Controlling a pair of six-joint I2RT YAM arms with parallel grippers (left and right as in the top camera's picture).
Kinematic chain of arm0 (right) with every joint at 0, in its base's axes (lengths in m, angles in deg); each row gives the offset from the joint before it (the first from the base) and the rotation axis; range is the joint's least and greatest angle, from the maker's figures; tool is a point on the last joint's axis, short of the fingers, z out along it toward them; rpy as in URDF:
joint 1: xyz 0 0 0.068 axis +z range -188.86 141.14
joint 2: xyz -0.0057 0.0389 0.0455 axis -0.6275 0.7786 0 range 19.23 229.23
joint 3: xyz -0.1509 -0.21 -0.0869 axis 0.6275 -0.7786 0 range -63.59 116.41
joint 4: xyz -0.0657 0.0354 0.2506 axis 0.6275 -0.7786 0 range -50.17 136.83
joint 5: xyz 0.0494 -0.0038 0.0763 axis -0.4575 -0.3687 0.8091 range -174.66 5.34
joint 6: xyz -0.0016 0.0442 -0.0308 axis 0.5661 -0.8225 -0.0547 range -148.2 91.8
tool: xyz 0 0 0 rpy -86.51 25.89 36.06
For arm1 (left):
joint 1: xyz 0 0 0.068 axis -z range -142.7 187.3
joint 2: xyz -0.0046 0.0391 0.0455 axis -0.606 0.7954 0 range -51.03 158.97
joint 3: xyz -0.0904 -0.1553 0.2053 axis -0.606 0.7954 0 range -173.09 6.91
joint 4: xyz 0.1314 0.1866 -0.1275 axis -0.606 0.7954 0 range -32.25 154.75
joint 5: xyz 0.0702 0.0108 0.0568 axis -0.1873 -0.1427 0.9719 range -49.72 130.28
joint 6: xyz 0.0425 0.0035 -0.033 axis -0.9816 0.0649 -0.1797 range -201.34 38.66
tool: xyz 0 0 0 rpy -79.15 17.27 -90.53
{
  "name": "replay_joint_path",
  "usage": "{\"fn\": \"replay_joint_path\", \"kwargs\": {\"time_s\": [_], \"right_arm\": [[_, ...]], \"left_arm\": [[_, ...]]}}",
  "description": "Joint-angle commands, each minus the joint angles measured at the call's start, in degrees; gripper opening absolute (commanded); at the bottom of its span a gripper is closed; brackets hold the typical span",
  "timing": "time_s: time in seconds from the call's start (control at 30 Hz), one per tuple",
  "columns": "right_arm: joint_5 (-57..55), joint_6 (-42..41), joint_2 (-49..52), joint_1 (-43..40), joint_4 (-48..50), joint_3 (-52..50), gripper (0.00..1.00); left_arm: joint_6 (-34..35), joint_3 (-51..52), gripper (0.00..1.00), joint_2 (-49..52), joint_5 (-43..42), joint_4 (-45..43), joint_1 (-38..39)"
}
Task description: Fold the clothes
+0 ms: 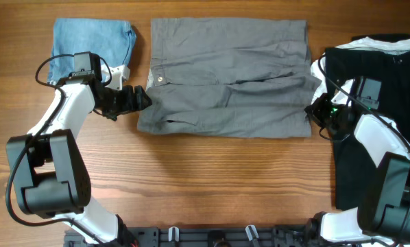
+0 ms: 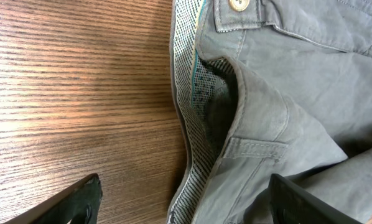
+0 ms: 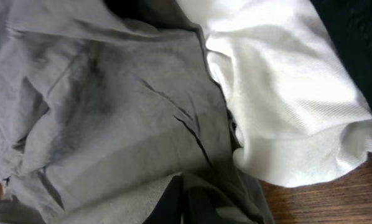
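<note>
You are in a robot test lab: a left arm (image 1: pixel 59 118) and a right arm (image 1: pixel 381 142) stand at one wooden worktop (image 1: pixel 212 185).

Wooden table (image 1: pixel 205 185): shorts (image 1: pixel 229 75), denim (image 1: pixel 92 38), black garment (image 1: pixel 397 68)

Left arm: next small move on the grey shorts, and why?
Probably ease the left gripper down and close its fingers on the waistband. The fingers stand open, one over the bare table, the other over the grey shorts, gripping nothing. The shorts lie flat and unfolded, with the right gripper at the opposite hem, so a grasp likely comes first.
</note>
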Motion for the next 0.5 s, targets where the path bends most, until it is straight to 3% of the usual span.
{"fn": "replay_joint_path", "kwargs": {"time_s": [0.0, 0.07, 0.17, 0.27, 0.33, 0.47], "right_arm": [[-1.9, -0.5, 1.7, 0.1, 0.4, 0.5, 0.04], [-1.9, -0.5, 1.7, 0.1, 0.4, 0.5, 0.05], [-1.8, -0.5, 1.7, 0.1, -0.7, 0.5, 0.05], [-1.6, 0.1, 1.7, 0.1, -2.3, 0.5, 0.06], [-1.6, 1.1, 1.7, 0.1, -2.5, 0.5, 0.08], [-1.6, 1.5, 1.7, 0.1, -2.5, 0.5, 0.10]], "left_arm": [[-0.3, 2.7, 0.85, -0.6, 0.1, -0.7, 0.0], [-0.5, 5.9, 0.78, -0.6, -3.8, -1.9, 0.0], [-2.2, 6.1, 0.56, -0.6, -12.7, -4.9, 0.0], [-2.2, 6.1, 0.11, -0.6, -17.4, -13.7, 0.0], [-2.2, 6.1, 0.04, -0.6, -16.5, -17.9, 0.0], [-1.3, 6.1, 0.04, 0.9, -13.0, -23.4, 1.9]]}}
